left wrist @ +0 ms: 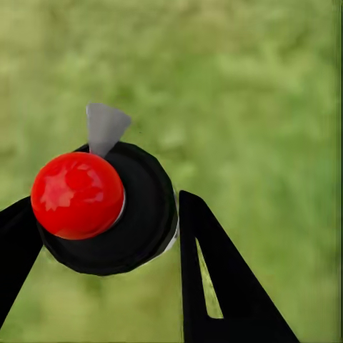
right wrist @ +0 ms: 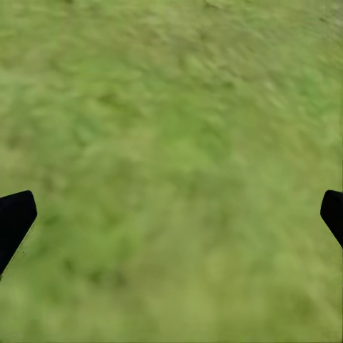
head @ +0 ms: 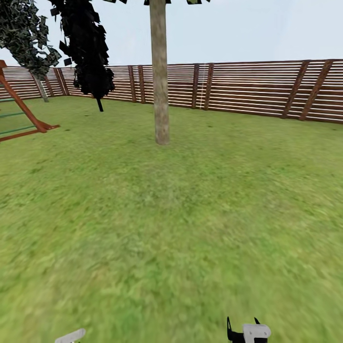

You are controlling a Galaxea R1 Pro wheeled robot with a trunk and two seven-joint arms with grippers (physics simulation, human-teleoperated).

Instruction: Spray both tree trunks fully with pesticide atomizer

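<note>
The left end effector [left wrist: 107, 236] is clenched on one black round atomizer with a red ball cap [left wrist: 107, 207]; the right end effector [right wrist: 171, 214] is spread, released, over green lawn [head: 190, 214]; one pale mottled tree trunk [head: 159, 71] stands ahead, before one brown slatted fence [head: 257, 88].

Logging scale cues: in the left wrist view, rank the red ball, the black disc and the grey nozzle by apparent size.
1. Black disc, largest.
2. Red ball, sitting over it and nearer the camera, so its size may be flattered.
3. Grey nozzle, smallest.
</note>
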